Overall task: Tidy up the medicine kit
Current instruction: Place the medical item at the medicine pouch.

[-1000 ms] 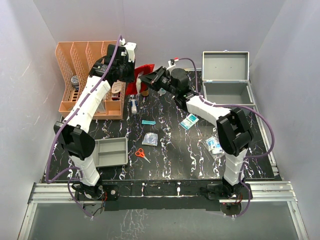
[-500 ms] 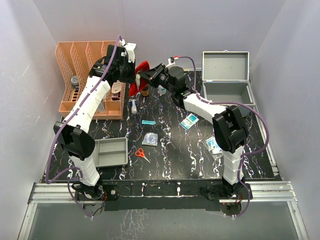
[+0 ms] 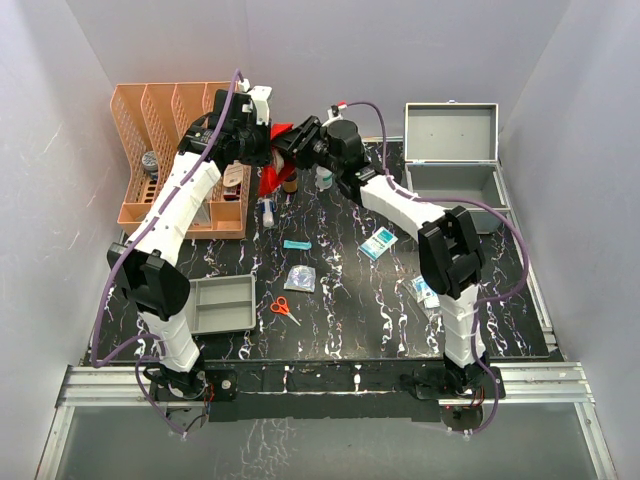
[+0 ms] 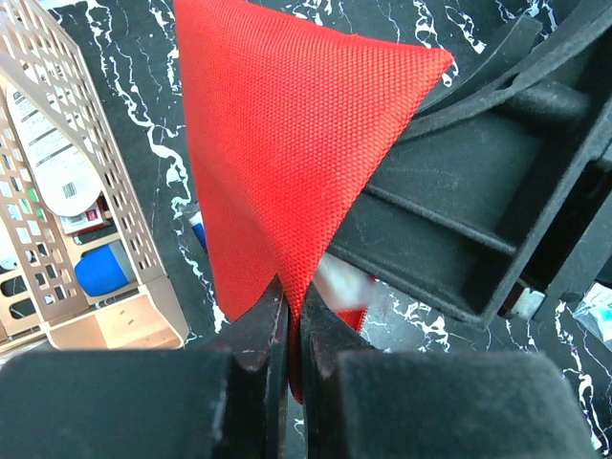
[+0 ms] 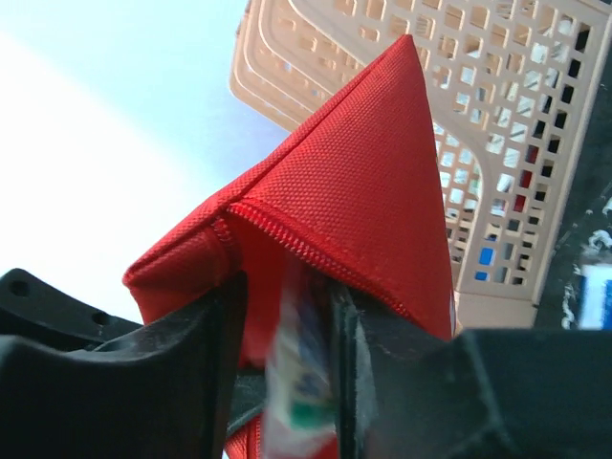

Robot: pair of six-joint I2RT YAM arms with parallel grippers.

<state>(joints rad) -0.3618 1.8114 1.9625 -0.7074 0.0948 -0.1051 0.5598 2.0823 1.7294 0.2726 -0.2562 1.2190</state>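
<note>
Left end effector (image 4: 293, 320): clamped tight on a fold of the red pouch (image 4: 287, 134).
Right end effector (image 5: 285, 316): jaws partly apart at the pouch's zipper edge, with a blurred packet (image 5: 298, 382) between them.
Medicine kit (image 3: 450, 132): far right corner of the surface (image 3: 350, 290), lid raised, partly hidden by the right arm and its cable in the top view.

No lettering can be read anywhere.
The white label (image 4: 50, 143) on a container in the peach rack (image 4: 134, 239) carries a barcode and fine print too small to make out (left wrist view). The blue-and-white packets (image 3: 379, 243) on the bench (image 3: 345, 320) and the blurred packet (image 5: 296, 382) between the right pincer (image 5: 284, 325) fingers show printing, all unreadable.
</note>
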